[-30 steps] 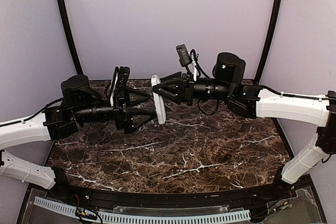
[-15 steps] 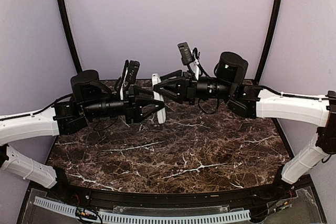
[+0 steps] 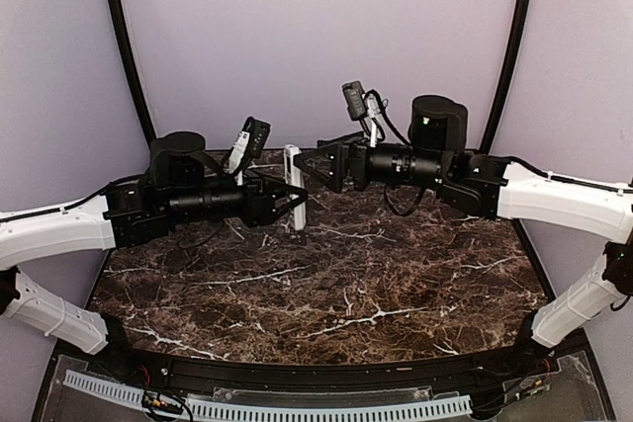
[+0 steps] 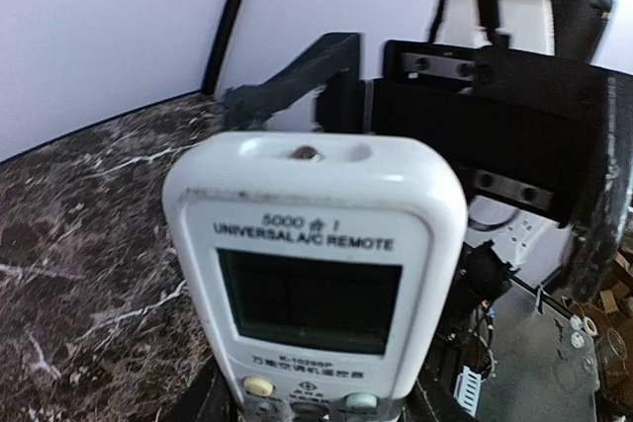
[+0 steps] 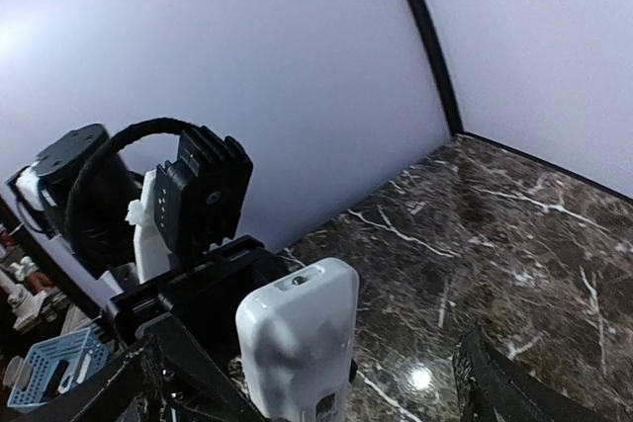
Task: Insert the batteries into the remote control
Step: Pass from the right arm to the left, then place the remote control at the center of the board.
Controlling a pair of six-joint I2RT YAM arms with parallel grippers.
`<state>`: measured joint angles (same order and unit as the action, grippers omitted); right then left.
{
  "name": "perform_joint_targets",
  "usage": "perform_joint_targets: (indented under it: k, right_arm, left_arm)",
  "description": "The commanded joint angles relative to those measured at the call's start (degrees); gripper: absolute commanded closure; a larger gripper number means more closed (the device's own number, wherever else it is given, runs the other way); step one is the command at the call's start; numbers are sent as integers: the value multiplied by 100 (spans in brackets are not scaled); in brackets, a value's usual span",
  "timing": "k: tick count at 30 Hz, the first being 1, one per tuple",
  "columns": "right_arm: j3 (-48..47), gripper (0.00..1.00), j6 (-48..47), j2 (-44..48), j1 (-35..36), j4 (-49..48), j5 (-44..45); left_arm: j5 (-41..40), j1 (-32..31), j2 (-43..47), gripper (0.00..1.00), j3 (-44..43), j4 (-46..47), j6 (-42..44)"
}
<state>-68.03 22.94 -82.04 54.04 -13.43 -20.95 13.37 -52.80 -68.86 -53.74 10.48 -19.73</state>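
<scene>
The remote control (image 3: 293, 183) is a slim white handset held upright in the air above the back of the table. My left gripper (image 3: 294, 199) is shut on its lower part. In the left wrist view the remote control (image 4: 315, 264) fills the frame, with its grey screen and buttons facing the camera. My right gripper (image 3: 313, 166) stands open just right of the handset, its jaws spread wide on either side and off it. In the right wrist view the remote control (image 5: 299, 338) shows its plain white back. The batteries are out of view.
The dark marble table (image 3: 376, 274) lies below both arms. Purple walls and two black curved poles (image 3: 127, 46) close off the back. A white slotted cable strip (image 3: 267, 407) runs along the near edge. A blue basket (image 5: 54, 371) sits off the table.
My left gripper closed on the remote and moved right. My right gripper, which held the remote before, opened and drew back a little to the right.
</scene>
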Motion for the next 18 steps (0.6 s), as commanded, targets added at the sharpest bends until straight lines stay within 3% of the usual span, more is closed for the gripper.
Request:
perform_joint_targets:
  k: [1, 4, 7, 11, 18]
  right_arm:
    - [-362, 1, 189, 124, -54, 2126, 2341]
    - [-370, 1, 305, 125, -85, 2794, 2814]
    - [-245, 1, 369, 169, -78, 2987, 2940]
    - [-78, 1, 454, 219, -78, 3042, 2914]
    - [-2, 1, 527, 165, -78, 3123, 2788]
  left_arm:
    - [-2049, 6, -679, 100, -667, -2433, -1151]
    - [-2432, 7, -1253, 100, -956, -3143, -1745]
    - [-2656, 6, -1713, 100, -1038, -3728, -2627]
    - [-2816, 14, -2758, 100, -1817, -4984, -3303]
    - [-2280, 15, -4081, 100, -2510, -5609, -3411]
